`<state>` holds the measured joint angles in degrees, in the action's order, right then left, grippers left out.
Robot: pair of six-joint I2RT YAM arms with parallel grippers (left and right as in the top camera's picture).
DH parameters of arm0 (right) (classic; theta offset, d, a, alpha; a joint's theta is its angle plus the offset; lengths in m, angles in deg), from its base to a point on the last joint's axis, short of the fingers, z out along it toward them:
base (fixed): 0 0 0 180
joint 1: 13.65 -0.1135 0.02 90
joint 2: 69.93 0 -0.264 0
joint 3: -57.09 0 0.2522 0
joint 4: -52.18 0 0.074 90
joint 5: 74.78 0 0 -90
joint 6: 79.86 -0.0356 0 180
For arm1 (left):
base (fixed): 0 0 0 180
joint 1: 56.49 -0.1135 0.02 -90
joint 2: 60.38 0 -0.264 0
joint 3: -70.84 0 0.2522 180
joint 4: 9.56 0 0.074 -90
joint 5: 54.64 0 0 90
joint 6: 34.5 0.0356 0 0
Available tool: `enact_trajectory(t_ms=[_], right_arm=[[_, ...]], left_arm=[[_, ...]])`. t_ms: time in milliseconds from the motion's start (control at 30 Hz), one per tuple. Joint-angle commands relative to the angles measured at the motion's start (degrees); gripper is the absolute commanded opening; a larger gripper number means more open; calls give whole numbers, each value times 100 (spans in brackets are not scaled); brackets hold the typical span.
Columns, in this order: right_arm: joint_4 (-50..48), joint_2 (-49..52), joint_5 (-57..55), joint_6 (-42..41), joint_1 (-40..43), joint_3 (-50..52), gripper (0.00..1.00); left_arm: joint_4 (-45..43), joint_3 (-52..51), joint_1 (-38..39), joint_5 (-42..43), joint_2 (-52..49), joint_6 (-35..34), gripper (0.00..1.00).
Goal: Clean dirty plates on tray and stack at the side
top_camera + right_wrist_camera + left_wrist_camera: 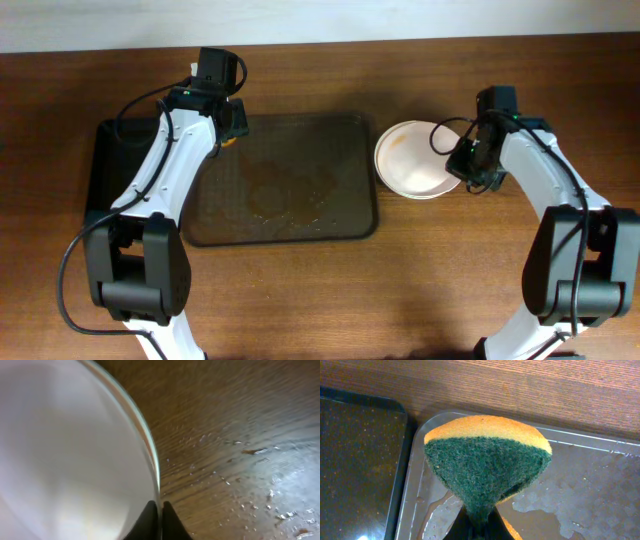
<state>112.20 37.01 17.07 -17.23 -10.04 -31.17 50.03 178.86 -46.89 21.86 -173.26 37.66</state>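
The left claw [479,522] is clamped on a green-and-yellow sponge [487,460] over the far left corner of the wet tray [600,490]. The right claw [161,512] pinches the rim of a white plate [65,450], just right of the tray above the counter [240,435].

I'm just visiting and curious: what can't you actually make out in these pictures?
- Overhead: how many plates are stacked; from above they merge into one.
- Right wrist: plates too close and blurred; smears unreadable.
- Left wrist: sponge hides most of the left end effector.
- Overhead: left arm covers part of the black tray.
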Motion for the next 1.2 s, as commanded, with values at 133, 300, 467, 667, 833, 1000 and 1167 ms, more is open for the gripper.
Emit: enact_trajectory(t_ms=[133,300,467,667,833,1000,1167], right_arm=[[68,-61,796,361,-313,-155,56],[656,-315,850,879,-975,-1311,56],[490,-273,804,894,-1626,-1486,62],[597,-262,804,898,-1641,-1486,62],[719,-264,807,942,-1639,-1486,62],[839,-393,804,1067,-1635,-1523,58],[1060,-1447,243,1062,-1615,-1687,66]], left_arm=[[142,-42,-129,-22,247,48,1],[697,-44,-927,-20,791,48,1],[225,-811,-2103,35,745,-466,1],[-1252,-2028,-2291,214,734,-466,28],[-1305,-2074,-2291,175,739,-463,99],[-887,-1762,-2277,492,1285,-457,99],[-892,-1716,-2013,1421,2420,-444,99]])
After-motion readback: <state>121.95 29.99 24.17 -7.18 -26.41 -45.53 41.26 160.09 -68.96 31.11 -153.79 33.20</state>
